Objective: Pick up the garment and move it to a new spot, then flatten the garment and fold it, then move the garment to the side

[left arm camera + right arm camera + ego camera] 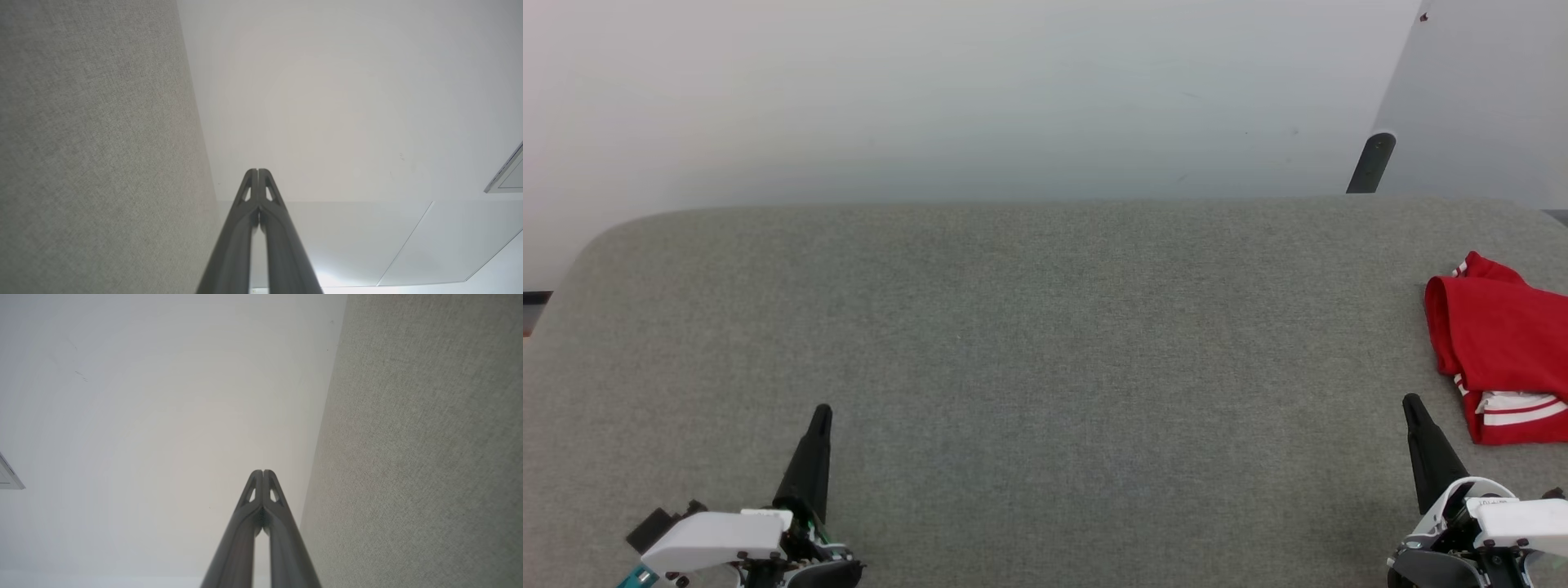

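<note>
The garment is a red shirt with white, red-striped sleeve trim, lying folded at the far right of the grey table, partly cut off by the head view's edge. My right gripper rests at the lower right, shut and empty, its tip just left of the garment's near corner and apart from it. At the lower left my left gripper is shut and empty, far from the garment. In the left wrist view the left gripper has its tips pressed together; the right gripper looks the same in the right wrist view.
A white wall rises behind the table's far edge. A dark post stands behind the table at the back right. The table's corners are rounded, and its wide middle lies between my two grippers.
</note>
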